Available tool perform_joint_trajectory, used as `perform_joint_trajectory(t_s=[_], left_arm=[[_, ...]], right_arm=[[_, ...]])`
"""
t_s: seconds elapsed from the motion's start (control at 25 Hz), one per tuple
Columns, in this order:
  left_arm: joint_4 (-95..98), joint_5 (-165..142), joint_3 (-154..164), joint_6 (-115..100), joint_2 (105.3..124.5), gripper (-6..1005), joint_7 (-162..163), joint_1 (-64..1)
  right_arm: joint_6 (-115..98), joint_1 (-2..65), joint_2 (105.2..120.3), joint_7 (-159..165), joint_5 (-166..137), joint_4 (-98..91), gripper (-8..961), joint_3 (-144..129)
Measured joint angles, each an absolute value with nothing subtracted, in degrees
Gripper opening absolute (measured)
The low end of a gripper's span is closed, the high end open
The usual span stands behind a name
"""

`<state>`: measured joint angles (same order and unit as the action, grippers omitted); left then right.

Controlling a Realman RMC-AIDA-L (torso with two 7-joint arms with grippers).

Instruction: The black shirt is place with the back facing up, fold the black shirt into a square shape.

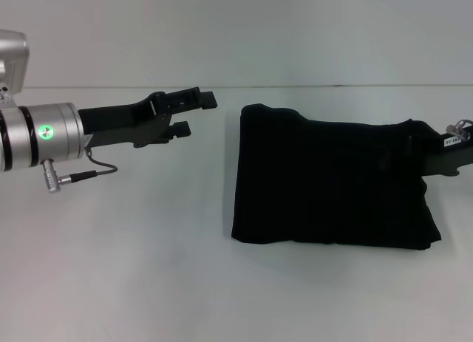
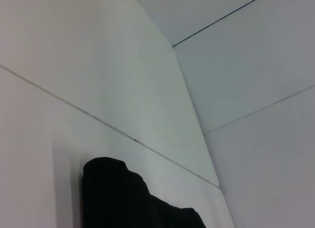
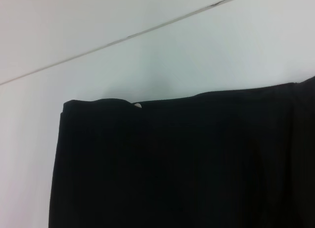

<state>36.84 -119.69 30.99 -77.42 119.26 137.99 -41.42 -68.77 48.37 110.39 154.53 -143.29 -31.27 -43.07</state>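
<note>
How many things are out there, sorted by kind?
Shirt: 1
Grippers: 2, left gripper and right gripper
Table: 1
Total: 4

Shirt (image 1: 332, 183) flat on table (image 1: 133, 268), right of centre. Left gripper (image 1: 198, 113) left of shirt, apart. Right gripper (image 1: 443, 156) at shirt's right edge.
</note>
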Motion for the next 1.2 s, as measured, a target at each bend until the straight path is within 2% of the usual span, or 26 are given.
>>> perform_joint_trajectory(t_s=[0.52,1.2], left_arm=[[36.8,-119.6,30.9,-76.6,119.26,948,138.0,-41.3],[36.8,-119.6,30.1,-76.6,119.25,949,138.0,-41.1]], right_arm=[[-67.5,48.4,111.22,154.4,-143.1,-31.3,254,-43.0],[-69.2,47.9,110.15,154.0,-141.9,-33.2,71,-43.3]])
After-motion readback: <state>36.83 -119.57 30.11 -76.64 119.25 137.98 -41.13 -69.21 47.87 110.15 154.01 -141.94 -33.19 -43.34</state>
